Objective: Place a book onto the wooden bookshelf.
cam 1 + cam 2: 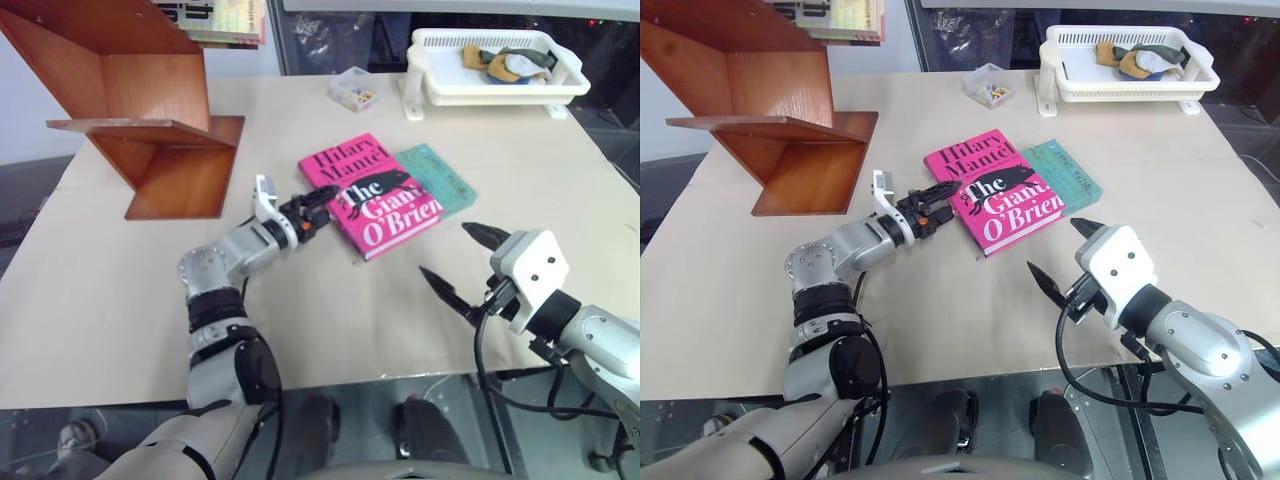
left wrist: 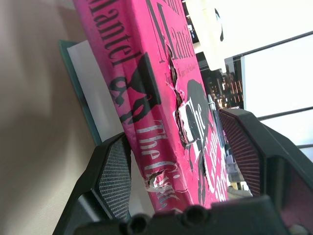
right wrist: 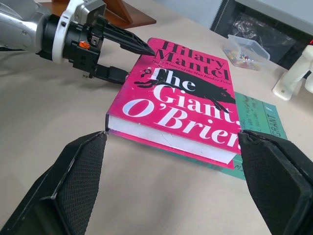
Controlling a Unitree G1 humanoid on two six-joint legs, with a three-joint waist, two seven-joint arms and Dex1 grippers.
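Observation:
The book (image 1: 375, 195), a thick bright pink hardback, lies flat near the table's middle, partly over a thin teal-green book (image 1: 445, 175). My left gripper (image 1: 325, 210) is open and straddles the pink book's spine edge. In the left wrist view one finger (image 2: 115, 171) sits against the lower side of the spine while the other finger (image 2: 249, 142) stands off the cover. The wooden bookshelf (image 1: 170, 150), reddish-brown with slanted panels, stands at the table's far left. My right gripper (image 1: 446, 250) hangs open near the front right, pointing at the book (image 3: 181, 103) without touching it.
A white plastic basket (image 1: 500, 90) holding cloth items stands at the far right. A small clear box (image 1: 353, 90) of bits sits behind the books. Some books (image 1: 225, 25) rest on the shelf unit's top. Bare table lies between the shelf and the pink book.

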